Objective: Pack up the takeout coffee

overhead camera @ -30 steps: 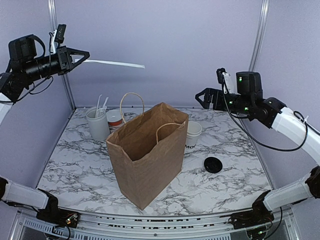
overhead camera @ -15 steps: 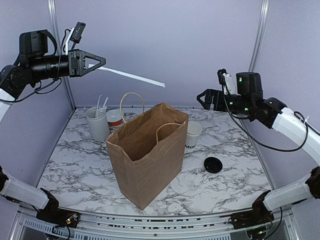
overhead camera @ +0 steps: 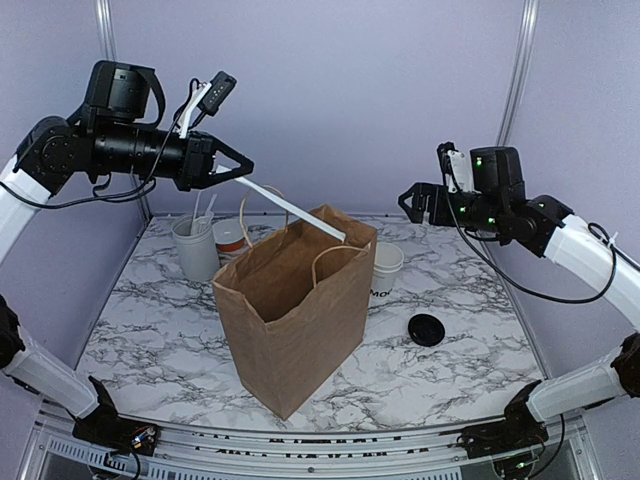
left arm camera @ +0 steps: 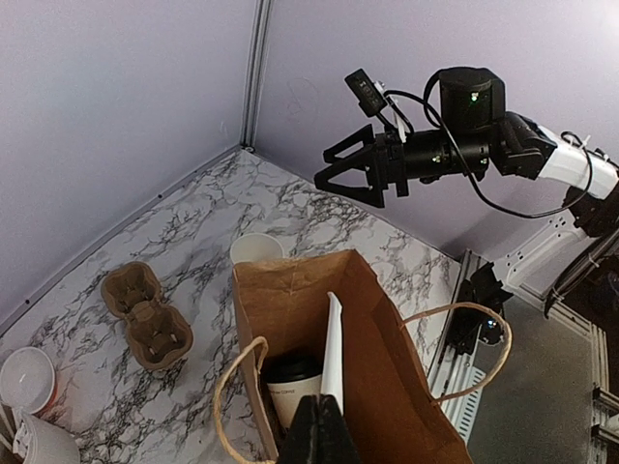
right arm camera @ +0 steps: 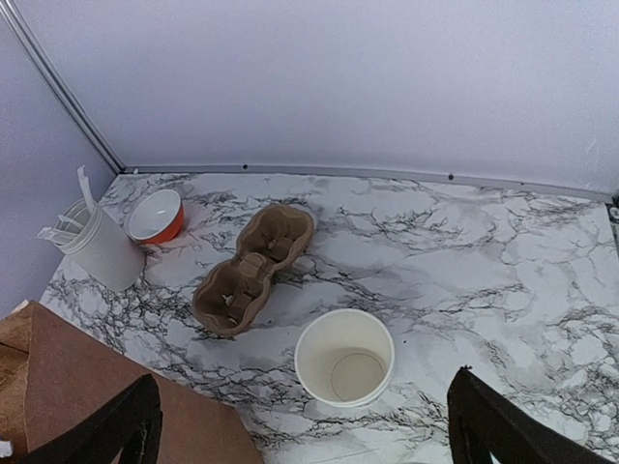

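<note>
The takeout coffee (left arm camera: 290,380), a white cup with a black lid, stands inside the open brown paper bag (overhead camera: 295,310), seen only in the left wrist view. My left gripper (overhead camera: 243,172) hovers above the bag's back left and is shut on a long white strip (overhead camera: 296,212). The strip slants down over the bag's mouth, its tip near the far rim. In the left wrist view the strip (left arm camera: 332,348) runs past the coffee's right side. My right gripper (overhead camera: 412,200) hangs open and empty at the back right, above the lidless white cup (right arm camera: 344,356).
A loose black lid (overhead camera: 427,329) lies right of the bag. A brown cup carrier (right arm camera: 253,268) lies behind the bag. At the back left stand a grey-white utensil holder (overhead camera: 195,247) and an orange bowl with a white inside (overhead camera: 230,238).
My left arm has swung right and down with the white strip, bringing its tip from high over the table to the bag's mouth. The right arm has hardly moved.
</note>
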Robot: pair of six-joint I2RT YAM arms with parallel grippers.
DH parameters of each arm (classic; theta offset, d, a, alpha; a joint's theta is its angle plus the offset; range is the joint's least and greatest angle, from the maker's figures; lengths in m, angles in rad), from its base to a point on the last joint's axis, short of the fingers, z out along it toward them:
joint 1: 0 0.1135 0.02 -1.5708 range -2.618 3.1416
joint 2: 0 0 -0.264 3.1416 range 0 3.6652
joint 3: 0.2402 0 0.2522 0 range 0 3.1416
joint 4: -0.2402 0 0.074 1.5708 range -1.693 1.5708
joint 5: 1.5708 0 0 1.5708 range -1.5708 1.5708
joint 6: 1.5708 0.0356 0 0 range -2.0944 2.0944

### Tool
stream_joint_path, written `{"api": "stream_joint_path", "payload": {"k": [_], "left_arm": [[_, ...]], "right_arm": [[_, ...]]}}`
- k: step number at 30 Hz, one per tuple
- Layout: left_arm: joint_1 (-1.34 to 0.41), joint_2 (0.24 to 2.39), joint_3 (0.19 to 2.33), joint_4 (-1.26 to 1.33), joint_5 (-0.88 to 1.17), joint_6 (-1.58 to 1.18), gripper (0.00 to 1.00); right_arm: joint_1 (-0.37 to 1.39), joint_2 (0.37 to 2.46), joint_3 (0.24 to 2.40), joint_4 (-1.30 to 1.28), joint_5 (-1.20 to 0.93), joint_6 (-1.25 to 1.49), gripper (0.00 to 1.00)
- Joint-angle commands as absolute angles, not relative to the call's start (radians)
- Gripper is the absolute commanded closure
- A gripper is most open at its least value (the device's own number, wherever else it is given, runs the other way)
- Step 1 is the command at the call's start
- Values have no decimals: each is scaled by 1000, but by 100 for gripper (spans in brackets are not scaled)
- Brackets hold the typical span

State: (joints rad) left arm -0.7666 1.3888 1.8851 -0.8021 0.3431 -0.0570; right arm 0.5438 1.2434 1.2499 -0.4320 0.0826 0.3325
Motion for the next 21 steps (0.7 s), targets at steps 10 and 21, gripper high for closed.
{"api": "stream_joint_path", "payload": {"k": [10,21], "left_arm": [[-887,1495,1981,-907,158,5,95],[-920,1516,2013,-902,122,3,29]], "right_arm": [[535,1223,1252,-453,109,319,0],[536,1229,1260,-453,110,313,0]]}}
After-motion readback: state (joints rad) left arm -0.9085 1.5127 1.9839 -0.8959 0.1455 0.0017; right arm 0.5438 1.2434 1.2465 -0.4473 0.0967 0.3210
